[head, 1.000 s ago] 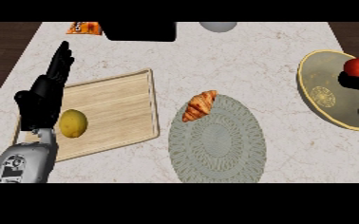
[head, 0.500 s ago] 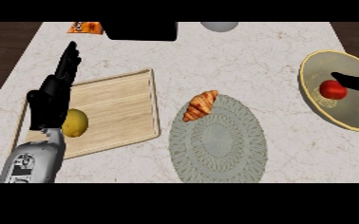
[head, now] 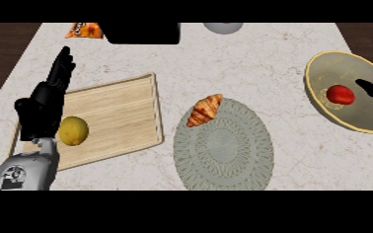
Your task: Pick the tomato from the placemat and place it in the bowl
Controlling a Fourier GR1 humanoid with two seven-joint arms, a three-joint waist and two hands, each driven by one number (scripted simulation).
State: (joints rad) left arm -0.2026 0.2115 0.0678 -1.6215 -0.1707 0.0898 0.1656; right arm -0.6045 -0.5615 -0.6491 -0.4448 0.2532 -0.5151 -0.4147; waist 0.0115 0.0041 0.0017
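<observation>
The tomato sits inside the bowl, over at the right side of the pale marbled worktop. It lies a little left of the bowl's middle, red against the grey inside with its yellow rim. Just beside it, at the right edge of the view, a small black tip of the right robot hand pokes in over the bowl, close to the tomato but apart from it. So little of it shows that I cannot tell whether it is spread or curled.

The round grey placemat lies in the middle of the worktop, well apart from the bowl. A croissant rests on its upper left edge, partly on the mat and partly on the worktop.

On the left is a wooden cutting board, lying at a slight angle. A lemon sits on its left part. The left robot hand rests over the board's left edge, its fingers straight and together, pointing up the view, holding nothing. The lemon is just beside its palm.

Along the far edge there is an orange packet, a black box and a grey round thing, each partly cut off.
</observation>
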